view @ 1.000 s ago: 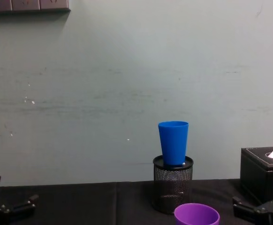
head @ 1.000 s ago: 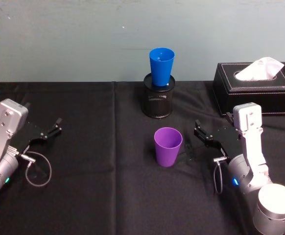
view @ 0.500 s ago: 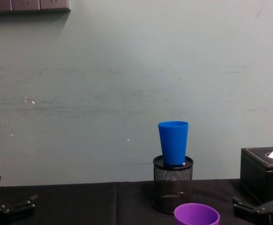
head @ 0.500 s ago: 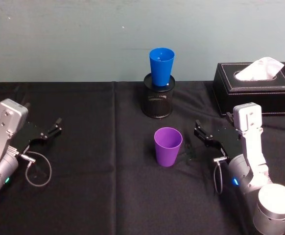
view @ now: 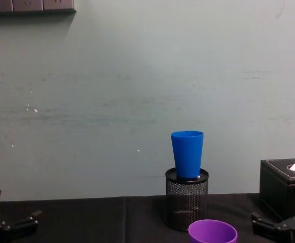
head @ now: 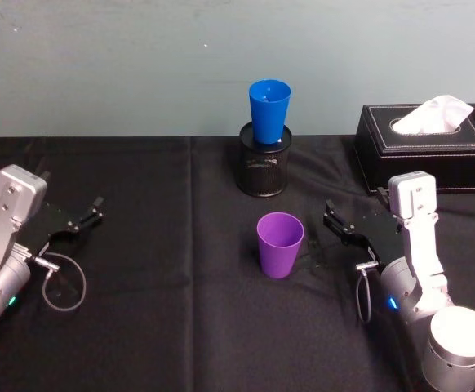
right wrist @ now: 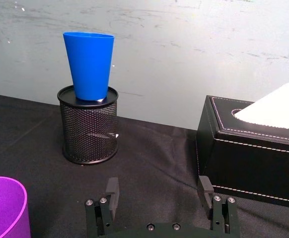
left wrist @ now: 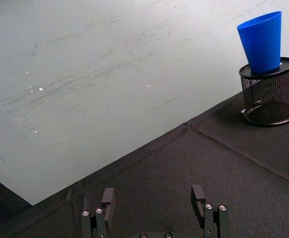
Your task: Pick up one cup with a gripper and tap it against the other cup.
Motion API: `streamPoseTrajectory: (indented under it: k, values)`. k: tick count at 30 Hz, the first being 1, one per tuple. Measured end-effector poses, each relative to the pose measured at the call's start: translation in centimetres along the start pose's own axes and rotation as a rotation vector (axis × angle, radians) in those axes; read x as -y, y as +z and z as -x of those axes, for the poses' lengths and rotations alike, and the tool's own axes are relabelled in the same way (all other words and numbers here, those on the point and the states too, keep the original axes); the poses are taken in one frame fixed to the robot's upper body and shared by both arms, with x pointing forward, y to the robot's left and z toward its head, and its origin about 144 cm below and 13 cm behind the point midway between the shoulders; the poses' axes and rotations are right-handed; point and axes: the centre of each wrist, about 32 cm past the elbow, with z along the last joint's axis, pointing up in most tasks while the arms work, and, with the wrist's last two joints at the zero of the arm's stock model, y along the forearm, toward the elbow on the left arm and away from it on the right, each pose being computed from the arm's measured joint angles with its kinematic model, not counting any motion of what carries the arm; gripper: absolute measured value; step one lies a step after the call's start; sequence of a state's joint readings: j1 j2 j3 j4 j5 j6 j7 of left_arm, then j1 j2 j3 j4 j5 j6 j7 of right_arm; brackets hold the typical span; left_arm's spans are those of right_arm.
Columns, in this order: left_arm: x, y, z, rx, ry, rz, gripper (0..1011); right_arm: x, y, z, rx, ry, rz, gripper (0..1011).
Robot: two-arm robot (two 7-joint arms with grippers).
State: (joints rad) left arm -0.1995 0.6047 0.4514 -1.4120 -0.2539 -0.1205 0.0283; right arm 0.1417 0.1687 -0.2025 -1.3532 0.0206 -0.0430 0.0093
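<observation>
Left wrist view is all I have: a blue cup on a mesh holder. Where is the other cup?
Observer: The purple cup stands upright on the black cloth, nearer the robot than the mesh holder with the blue cup on it.
Operator: Which end effector is closer to it?
Observer: The right end effector, just to the cup's right, apart from it, open and holding nothing.
Operator: And mine?
Observer: The left end effector sits far off near the table's left side, open too.
Operator: Anything near the right arm?
Observer: A black tissue box stands behind it.
</observation>
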Motion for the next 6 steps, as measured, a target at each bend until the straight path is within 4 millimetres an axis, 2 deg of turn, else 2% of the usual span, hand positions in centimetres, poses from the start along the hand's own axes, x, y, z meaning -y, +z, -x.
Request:
streamPoseTrajectory:
  k: [6]
  values:
    - [0.00, 0.00, 0.00, 0.000, 0.000, 0.000, 1000, 0.00, 0.00, 0.00, 0.000, 0.000, 0.000, 1004]
